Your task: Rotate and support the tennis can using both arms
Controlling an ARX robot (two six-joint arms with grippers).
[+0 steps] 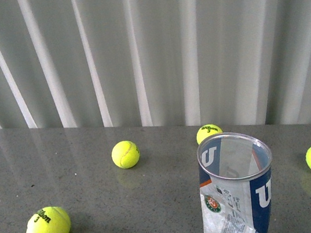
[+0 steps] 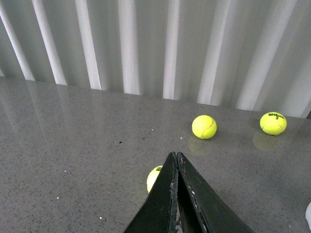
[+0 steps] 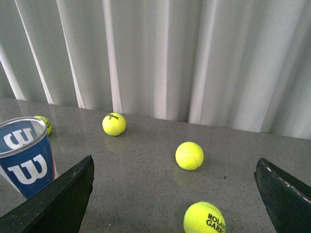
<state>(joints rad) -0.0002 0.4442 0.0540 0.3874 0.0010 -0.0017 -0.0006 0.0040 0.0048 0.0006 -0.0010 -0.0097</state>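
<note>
Navy-white tennis can (image 1: pixel 236 189) upright, "W" logos, Roland-Garros emblem.

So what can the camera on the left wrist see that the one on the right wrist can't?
Only the left wrist view shows the left gripper, its two black jaws pressed shut with nothing between them, one tennis ball partly hidden behind them.

Only the right wrist view shows the right gripper, jaws spread wide and empty, the tennis can standing upright with its mouth open, and a ball printed ROLAND GARROS.

Both show the grey table, loose yellow balls on it, and the pleated white curtain behind.
</note>
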